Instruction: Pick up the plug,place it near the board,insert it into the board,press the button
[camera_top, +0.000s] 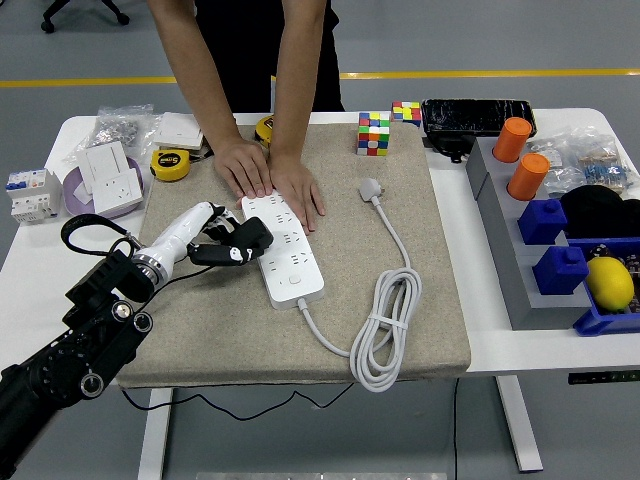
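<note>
We find the strip's own plug (370, 187) lying loose on the beige mat (440, 300), to the right of the white power strip (285, 250) and well apart from it, with its white cable (385, 330) running down into a coiled bundle and back to the strip's near end. Our left hand (232, 245) hovers at the strip's left edge, its black fingers (255, 236) curled around a black plug with a thin black cable. A person at the far side presses two hands (270, 178) flat on the strip's far end, holding it down.

We judge the main risk to be closeness: the left hand is beside the strip with the black plug, so inserting it means working over the board near the person's hands, and it could brush either. The thin black cable may also drag or resist when the plug is moved, pulling it askew before insertion. The round button (296, 282) near the strip's near end could be nudged too early.

Counting: two plugs, one strip, two person's hands, two puzzle cubes (374, 133), two yellow tape measures (170, 163), two orange cylinders (516, 140), two blue blocks (543, 220) and one lemon (610, 282) on the counter (40, 250).
</note>
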